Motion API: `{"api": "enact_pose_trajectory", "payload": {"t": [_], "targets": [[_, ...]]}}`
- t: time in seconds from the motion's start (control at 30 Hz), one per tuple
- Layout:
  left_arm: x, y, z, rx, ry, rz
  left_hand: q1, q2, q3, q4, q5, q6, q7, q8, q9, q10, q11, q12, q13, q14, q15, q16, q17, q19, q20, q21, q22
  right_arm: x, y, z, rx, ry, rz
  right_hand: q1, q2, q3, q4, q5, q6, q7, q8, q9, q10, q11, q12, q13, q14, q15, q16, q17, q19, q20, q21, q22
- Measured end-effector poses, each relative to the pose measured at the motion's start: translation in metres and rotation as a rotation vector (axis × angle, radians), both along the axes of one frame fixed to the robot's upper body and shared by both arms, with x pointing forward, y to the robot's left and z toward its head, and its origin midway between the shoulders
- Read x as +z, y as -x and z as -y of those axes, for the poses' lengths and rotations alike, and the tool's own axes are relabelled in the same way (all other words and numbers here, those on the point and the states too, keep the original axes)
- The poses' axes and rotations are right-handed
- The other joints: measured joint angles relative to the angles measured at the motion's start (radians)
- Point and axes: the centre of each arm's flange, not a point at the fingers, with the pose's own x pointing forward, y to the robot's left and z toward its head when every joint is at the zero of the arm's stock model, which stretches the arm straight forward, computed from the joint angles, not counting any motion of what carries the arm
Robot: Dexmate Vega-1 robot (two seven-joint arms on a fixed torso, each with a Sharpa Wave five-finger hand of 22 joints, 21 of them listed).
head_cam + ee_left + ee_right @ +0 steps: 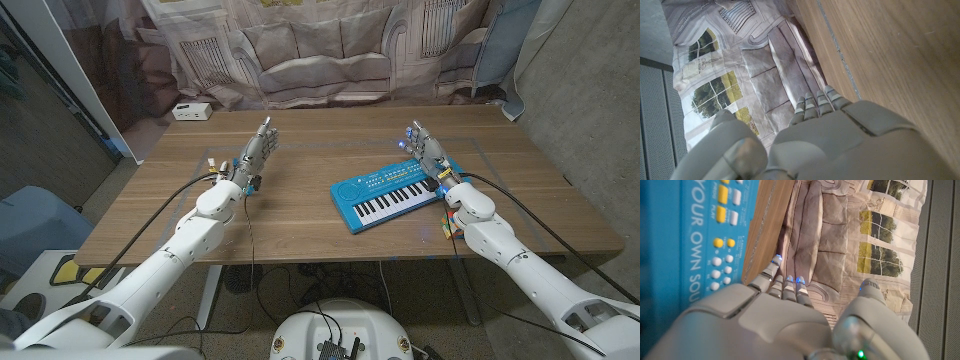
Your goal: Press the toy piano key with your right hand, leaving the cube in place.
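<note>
A blue toy piano (pixel 388 195) with white and black keys lies on the wooden table (pixel 300 220), right of centre. My right hand (pixel 428 150) stands over the piano's far right corner, fingers straight and apart, holding nothing. In the right wrist view the right hand (pixel 765 325) reaches past the piano's button panel (pixel 665 240). A small multicoloured cube (pixel 446 228) sits by the piano's right end, partly hidden by my right wrist. My left hand (pixel 258 155) stands on its edge left of centre, fingers extended, empty. The left wrist view shows the left hand (pixel 840 140) beside bare wood.
A white box (pixel 190 111) sits at the table's far left corner. A printed cloth backdrop (pixel 330 50) hangs behind the far edge. Cables run along both forearms.
</note>
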Motion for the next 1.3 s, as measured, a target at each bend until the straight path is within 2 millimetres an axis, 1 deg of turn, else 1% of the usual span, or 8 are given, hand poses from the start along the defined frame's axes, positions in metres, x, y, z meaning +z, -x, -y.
{"api": "enact_pose_trajectory", "payload": {"t": [0.13, 0.2, 0.27, 0.57, 0.7, 0.73, 1.17, 1.3], "targets": [[0.000, 0.001, 0.000, -0.002, -0.003, 0.002, 0.005, -0.005, 0.004, -0.005, -0.007, 0.013, -0.001, 0.003, 0.000, 0.017, 0.001, 0.004, 0.000, 0.017, -0.005, 0.000, 0.000, 0.011, 0.002, 0.000, 0.000, 0.001, 0.001, 0.000, -0.005, 0.003, 0.007, 0.000, 0.000, 0.000, 0.000, 0.000, 0.050, 0.003, 0.015, 0.000, 0.044, 0.014, 0.014, 0.002, 0.015, -0.003, 0.007, -0.009, 0.007, 0.008, -0.013, 0.005], [-0.001, 0.002, 0.001, -0.003, -0.004, 0.000, 0.005, -0.005, 0.004, -0.005, -0.007, 0.017, 0.000, 0.003, 0.000, 0.026, -0.001, 0.004, 0.000, 0.029, -0.003, 0.006, 0.000, 0.019, 0.004, 0.000, 0.000, 0.001, 0.001, 0.001, -0.019, 0.003, 0.011, -0.008, -0.008, -0.004, 0.003, 0.000, 0.082, 0.008, 0.019, 0.000, 0.071, 0.021, 0.019, 0.003, 0.029, -0.005, 0.010, -0.015, -0.018, 0.016, -0.031, 0.005], [-0.002, 0.002, 0.000, 0.010, -0.011, 0.006, 0.010, 0.000, 0.004, -0.005, -0.007, 0.032, 0.001, 0.003, 0.000, 0.038, 0.001, 0.008, 0.000, 0.038, -0.005, 0.008, 0.000, 0.022, 0.002, 0.000, 0.000, 0.003, 0.009, 0.004, -0.023, 0.011, 0.028, -0.012, -0.012, -0.010, 0.002, 0.000, 0.104, 0.008, 0.026, 0.000, 0.088, 0.027, 0.027, 0.003, 0.036, -0.010, 0.010, -0.019, -0.043, 0.014, -0.048, 0.005], [-0.001, 0.003, -0.001, 0.030, -0.001, 0.015, 0.010, 0.000, 0.001, -0.008, -0.007, 0.042, 0.004, 0.003, 0.000, 0.044, -0.005, 0.008, 0.000, 0.048, -0.005, 0.008, 0.000, 0.032, 0.002, 0.000, 0.000, 0.005, 0.014, 0.012, -0.035, 0.021, 0.036, -0.017, -0.007, -0.010, 0.002, 0.000, 0.121, 0.001, 0.026, 0.000, 0.096, 0.022, 0.027, 0.007, 0.021, -0.032, 0.005, -0.028, -0.110, -0.013, -0.079, 0.005], [0.001, 0.004, -0.003, 0.047, 0.008, 0.029, 0.010, 0.000, -0.001, -0.009, -0.007, 0.047, -0.001, 0.003, 0.000, 0.049, 0.001, 0.007, 0.000, 0.054, -0.010, 0.008, 0.000, 0.038, 0.006, 0.000, 0.000, 0.006, 0.014, 0.015, -0.041, 0.026, 0.037, -0.017, -0.007, -0.014, -0.002, 0.000, 0.123, -0.001, 0.021, 0.000, 0.097, 0.015, 0.027, 0.007, 0.015, -0.037, 0.005, -0.032, -0.111, -0.014, -0.079, 0.005], [-0.008, 0.006, 0.003, 0.039, 0.023, 0.021, 0.010, 0.000, -0.001, -0.009, -0.007, 0.047, -0.001, 0.003, 0.000, 0.049, 0.001, 0.008, 0.000, 0.057, -0.007, 0.008, 0.000, 0.038, 0.006, 0.000, 0.000, 0.009, 0.018, 0.011, 0.007, 0.044, 0.059, -0.017, -0.007, -0.014, -0.002, 0.000, 0.123, -0.002, 0.020, 0.000, 0.092, 0.010, 0.026, 0.007, 0.011, -0.037, 0.000, -0.032, -0.111, -0.014, -0.079, 0.005], [-0.005, 0.015, 0.009, 0.063, 0.012, 0.036, 0.021, 0.003, 0.003, -0.013, -0.007, 0.047, -0.001, -0.004, 0.000, 0.051, -0.001, 0.003, 0.000, 0.059, -0.005, 0.001, 0.000, 0.047, 0.006, -0.008, 0.000, 0.013, 0.016, 0.020, 0.054, 0.087, 0.081, -0.017, -0.007, -0.014, -0.003, 0.000, 0.086, -0.020, -0.001, 0.000, 0.056, -0.007, 0.003, 0.006, -0.003, -0.037, -0.002, -0.042, -0.107, -0.010, -0.079, 0.004], [-0.002, 0.017, 0.010, 0.057, -0.001, 0.042, 0.021, 0.003, 0.003, -0.013, -0.007, 0.047, -0.001, -0.004, 0.000, 0.051, -0.001, 0.003, 0.000, 0.059, -0.005, 0.001, 0.000, 0.047, 0.006, -0.012, 0.000, 0.015, 0.018, 0.022, 0.054, 0.091, 0.092, -0.017, -0.007, -0.011, -0.006, 0.000, 0.083, -0.023, -0.001, 0.000, 0.049, -0.011, 0.003, 0.004, -0.002, -0.038, -0.002, -0.046, -0.084, -0.013, -0.074, 0.002]]}}
